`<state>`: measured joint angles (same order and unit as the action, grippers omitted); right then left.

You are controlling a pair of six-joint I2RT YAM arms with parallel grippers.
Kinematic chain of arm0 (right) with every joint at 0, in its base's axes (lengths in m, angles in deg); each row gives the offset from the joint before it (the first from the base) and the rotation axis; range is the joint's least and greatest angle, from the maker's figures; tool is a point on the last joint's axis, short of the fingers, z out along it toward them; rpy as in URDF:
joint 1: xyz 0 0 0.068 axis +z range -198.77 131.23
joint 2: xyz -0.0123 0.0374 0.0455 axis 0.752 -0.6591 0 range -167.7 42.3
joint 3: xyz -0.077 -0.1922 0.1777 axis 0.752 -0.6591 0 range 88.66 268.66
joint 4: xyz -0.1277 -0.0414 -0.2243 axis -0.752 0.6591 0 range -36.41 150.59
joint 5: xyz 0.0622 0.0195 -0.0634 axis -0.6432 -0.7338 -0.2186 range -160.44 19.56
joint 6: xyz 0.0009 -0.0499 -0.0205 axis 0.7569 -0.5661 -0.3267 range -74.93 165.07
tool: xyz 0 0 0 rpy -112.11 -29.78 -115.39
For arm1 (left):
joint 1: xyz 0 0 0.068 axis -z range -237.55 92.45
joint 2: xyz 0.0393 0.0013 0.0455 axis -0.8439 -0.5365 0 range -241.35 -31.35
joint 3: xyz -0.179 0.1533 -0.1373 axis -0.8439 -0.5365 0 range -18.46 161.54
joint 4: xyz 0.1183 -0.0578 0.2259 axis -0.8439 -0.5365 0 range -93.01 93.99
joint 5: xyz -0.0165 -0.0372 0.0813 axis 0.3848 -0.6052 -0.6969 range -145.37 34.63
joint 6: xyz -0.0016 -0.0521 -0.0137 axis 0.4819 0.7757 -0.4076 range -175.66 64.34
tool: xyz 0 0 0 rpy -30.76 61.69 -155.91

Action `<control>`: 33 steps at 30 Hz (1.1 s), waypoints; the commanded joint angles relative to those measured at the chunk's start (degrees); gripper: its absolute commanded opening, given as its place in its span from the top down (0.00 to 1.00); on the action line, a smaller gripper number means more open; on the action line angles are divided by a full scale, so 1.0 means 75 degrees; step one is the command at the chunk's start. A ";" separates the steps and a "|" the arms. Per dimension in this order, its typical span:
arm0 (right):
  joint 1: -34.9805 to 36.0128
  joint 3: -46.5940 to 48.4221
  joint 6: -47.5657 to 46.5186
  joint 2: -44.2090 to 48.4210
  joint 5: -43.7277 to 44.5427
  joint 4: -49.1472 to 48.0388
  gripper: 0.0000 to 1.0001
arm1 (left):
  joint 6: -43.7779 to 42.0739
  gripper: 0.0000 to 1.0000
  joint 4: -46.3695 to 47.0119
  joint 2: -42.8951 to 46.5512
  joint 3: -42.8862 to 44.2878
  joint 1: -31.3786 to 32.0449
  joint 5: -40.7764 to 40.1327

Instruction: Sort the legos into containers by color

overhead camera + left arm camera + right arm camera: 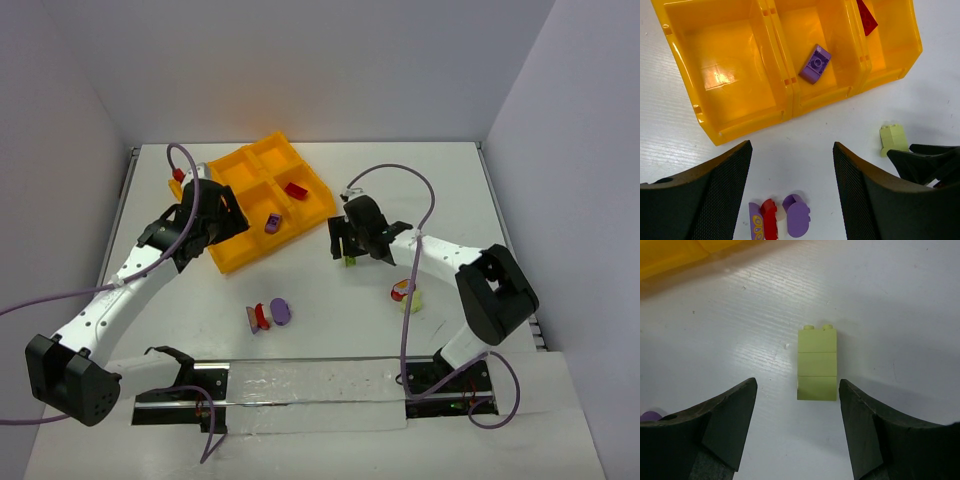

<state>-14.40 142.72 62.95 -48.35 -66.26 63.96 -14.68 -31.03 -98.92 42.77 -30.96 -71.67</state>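
The orange-yellow tray (pixel 232 258) lies at the back left. A purple brick (pixel 272 223) lies in its near middle cell and a red brick (pixel 295 190) in a right cell. In the left wrist view the tray (pixel 788 95) holds the purple brick (pixel 815 64) and the red brick (pixel 866 17). My left gripper (pixel 225 220) hangs over the tray's left side, open and empty (pixel 792 190). My right gripper (pixel 345 248) is open, just above a yellow-green brick (pixel 350 261) lying flat on the table (pixel 817 365). The brick's near end lies by its right fingertip (pixel 797 390), untouched.
A purple, red and white cluster (pixel 267 315) lies on the table in front of the tray (pixel 780 220). A red, white and yellow-green cluster (pixel 405 293) lies beside the right arm. A small red piece (pixel 178 176) sits by the tray's far left corner.
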 commanded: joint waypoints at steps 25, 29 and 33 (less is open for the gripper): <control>0.0065 0.0040 -0.0075 -0.0666 0.0467 -0.0194 0.47 | -0.0137 0.28 0.0204 0.0014 0.0015 0.0046 0.0125; 0.0070 0.0036 -0.0087 -0.0697 0.0592 -0.0164 0.39 | -0.0132 0.28 0.0227 0.0012 0.0015 0.0052 0.0158; 0.0070 0.0016 -0.0075 -0.0715 0.0650 -0.0176 0.39 | -0.0132 0.28 0.0233 0.0009 0.0015 0.0052 0.0188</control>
<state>-14.40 142.64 62.72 -53.63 -63.53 63.55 -14.99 -30.99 -99.05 42.73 -30.94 -71.15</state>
